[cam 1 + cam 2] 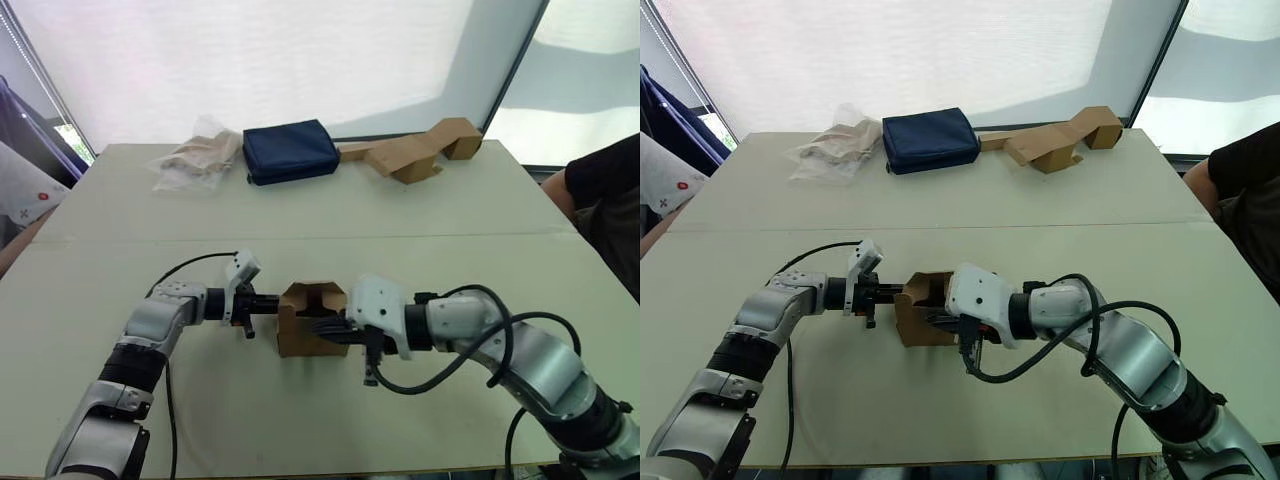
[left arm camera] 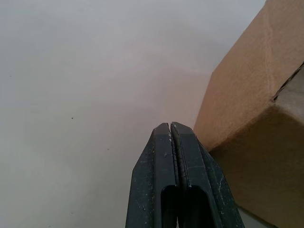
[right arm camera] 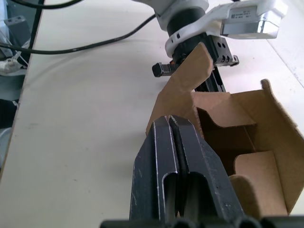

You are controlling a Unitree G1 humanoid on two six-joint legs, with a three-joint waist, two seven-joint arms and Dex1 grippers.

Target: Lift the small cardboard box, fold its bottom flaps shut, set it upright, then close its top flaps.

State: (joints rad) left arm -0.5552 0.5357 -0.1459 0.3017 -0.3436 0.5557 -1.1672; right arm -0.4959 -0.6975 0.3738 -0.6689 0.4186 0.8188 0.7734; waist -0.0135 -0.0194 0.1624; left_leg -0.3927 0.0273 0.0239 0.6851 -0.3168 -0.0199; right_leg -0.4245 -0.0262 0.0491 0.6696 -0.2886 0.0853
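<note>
Box [image 1: 310,320] sat on table [image 1: 300,420], flaps open, unlifted; left gripper [image 1: 270,302] & right gripper [image 1: 322,327] both clenched empty against it. Next: get a grip & lift.

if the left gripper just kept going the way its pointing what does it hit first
Most likely the small cardboard box. The left gripper, fingers shut, points at the box's near side wall with its tips right beside it; whether they already touch cannot be told.

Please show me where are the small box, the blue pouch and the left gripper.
box [image 1: 303,338]: left eye view, on its front wall.
pouch [image 1: 290,150]: left eye view, on the middle of its top.
left gripper [image 2: 170,127]: left wrist view, at the tips of its shut fingers.
</note>
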